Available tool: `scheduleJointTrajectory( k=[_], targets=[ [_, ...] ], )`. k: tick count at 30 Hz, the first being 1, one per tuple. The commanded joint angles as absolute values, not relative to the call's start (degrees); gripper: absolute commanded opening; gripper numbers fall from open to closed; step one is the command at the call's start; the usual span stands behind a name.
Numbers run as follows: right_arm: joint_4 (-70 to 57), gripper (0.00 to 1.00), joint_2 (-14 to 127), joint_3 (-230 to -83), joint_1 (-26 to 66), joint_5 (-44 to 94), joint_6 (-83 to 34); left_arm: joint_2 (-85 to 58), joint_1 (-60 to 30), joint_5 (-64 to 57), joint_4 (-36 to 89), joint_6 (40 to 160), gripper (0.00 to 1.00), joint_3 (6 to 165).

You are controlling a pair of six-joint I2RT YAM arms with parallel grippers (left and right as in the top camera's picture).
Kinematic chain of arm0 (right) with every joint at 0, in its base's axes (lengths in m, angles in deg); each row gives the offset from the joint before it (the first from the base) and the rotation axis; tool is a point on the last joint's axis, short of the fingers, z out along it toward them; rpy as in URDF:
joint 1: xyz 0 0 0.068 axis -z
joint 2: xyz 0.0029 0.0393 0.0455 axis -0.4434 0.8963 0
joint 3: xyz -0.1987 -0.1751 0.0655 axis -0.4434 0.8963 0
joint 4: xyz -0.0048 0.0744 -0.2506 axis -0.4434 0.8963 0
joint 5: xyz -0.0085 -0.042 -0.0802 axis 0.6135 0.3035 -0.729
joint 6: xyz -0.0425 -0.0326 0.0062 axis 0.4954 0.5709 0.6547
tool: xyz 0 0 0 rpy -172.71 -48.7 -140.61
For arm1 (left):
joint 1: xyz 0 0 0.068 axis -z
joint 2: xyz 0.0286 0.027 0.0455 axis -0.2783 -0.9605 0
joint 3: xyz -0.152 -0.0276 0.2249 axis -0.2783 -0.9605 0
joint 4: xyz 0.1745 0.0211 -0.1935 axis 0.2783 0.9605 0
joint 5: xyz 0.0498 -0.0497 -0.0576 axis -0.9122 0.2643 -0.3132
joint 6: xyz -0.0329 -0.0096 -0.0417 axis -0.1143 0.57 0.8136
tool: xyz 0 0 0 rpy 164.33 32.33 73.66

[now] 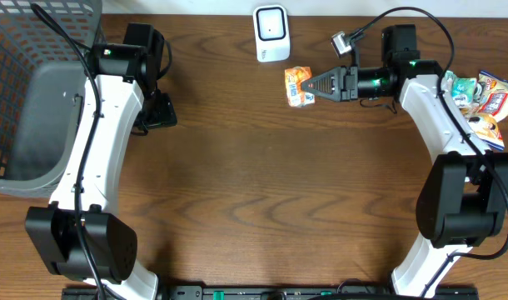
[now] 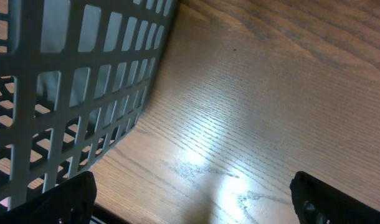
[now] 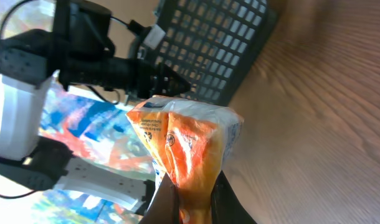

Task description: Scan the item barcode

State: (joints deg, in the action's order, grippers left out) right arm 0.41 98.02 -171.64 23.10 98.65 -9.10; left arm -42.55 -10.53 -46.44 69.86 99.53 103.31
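Item 1: snack packet [image 1: 297, 86], an orange and white crinkled wrapper carrying small print. It is being pinched at one end by the right gripper [image 1: 314, 85], toward the far side of the table [image 1: 237, 183].

Item 2: scanner [image 1: 271, 33], a white rounded box with a darker window. It is sitting at the table's far edge, near the packet but not touching it.

The left arm [image 1: 104, 133] stretched forward along its side, wrist folded back, and the left gripper [image 1: 156, 111] pointed downward with its fingers [image 2: 314, 196] spread wide. The right arm [image 1: 437, 112] bent at the elbow and turned inward. The right gripper [image 1: 311, 83] lay level, jaws pinched together on an orange packet [image 1: 296, 87].
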Motion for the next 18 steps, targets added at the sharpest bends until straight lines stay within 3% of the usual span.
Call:
scheduleJointTrajectory(
  k=[1,5,11,18],
  targets=[
    [1.3,0.01,97.0,-171.3,21.2,87.8,-11.5,-42.5,-10.7,-47.6,70.1,98.8,0.98,103.1],
    [1.9,0.01,97.0,-171.3,16.0,64.0,-16.5,-42.5,-10.7,-47.6,70.1,98.8,0.98,103.1],
    [-6.2,0.01,97.0,-171.3,4.0,8.1,-15.9,-42.5,-10.7,-47.6,70.1,98.8,0.98,103.1],
    [-25.2,0.01,98.7,-171.3,-4.8,-14.5,7.0,-42.5,-10.7,-47.6,70.1,98.8,0.98,103.1]
  ],
)
